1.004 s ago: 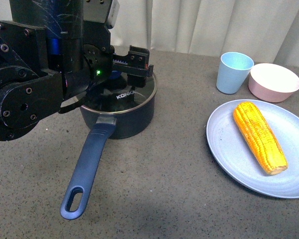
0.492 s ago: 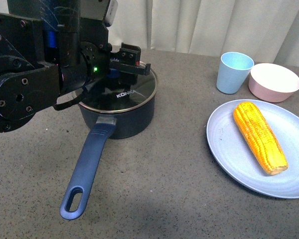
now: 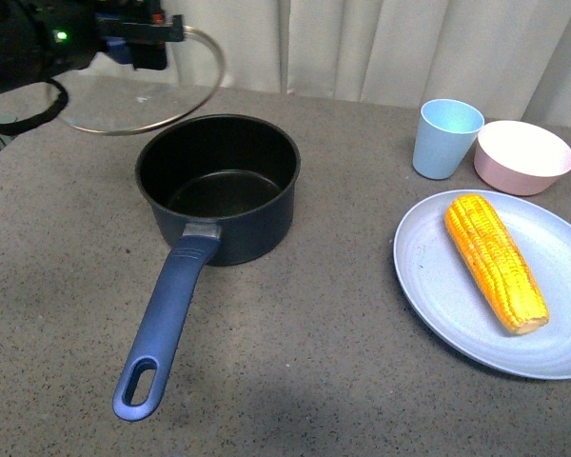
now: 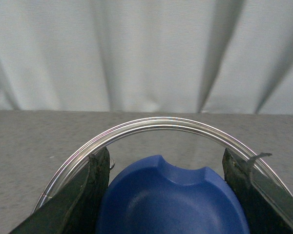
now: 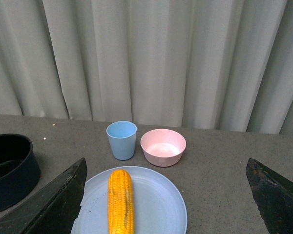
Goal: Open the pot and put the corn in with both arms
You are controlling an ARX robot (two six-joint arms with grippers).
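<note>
Left gripper point(image 3: 145, 36): clamped on the blue knob point(image 4: 171, 200) of the glass lid point(image 3: 147, 105), one finger point(image 4: 95, 195) on each side of the knob; it holds the lid in the air by the far left corner of the counter point(image 3: 314, 381).
Glass lid: off the pot, up and to the far left of it, with its metal rim showing as a thin ring.
Pot point(image 3: 217, 186): uncovered, with a black, empty inside; it stands on the left half of the counter towards the far edge.
Pot handle point(image 3: 167, 319): blue, pointing at the near edge and slightly left.
Right gripper point(image 5: 165, 161): spread wide, with nothing between its fingers; it hangs above the right side of the counter.
Corn point(image 3: 495, 273): lying on the light blue plate point(image 3: 438, 286) by the right edge, well apart from the pot.
Blue cup point(image 3: 446, 138) and pink bowl point(image 3: 520, 157): side by side behind the plate, towards the far right corner.
</note>
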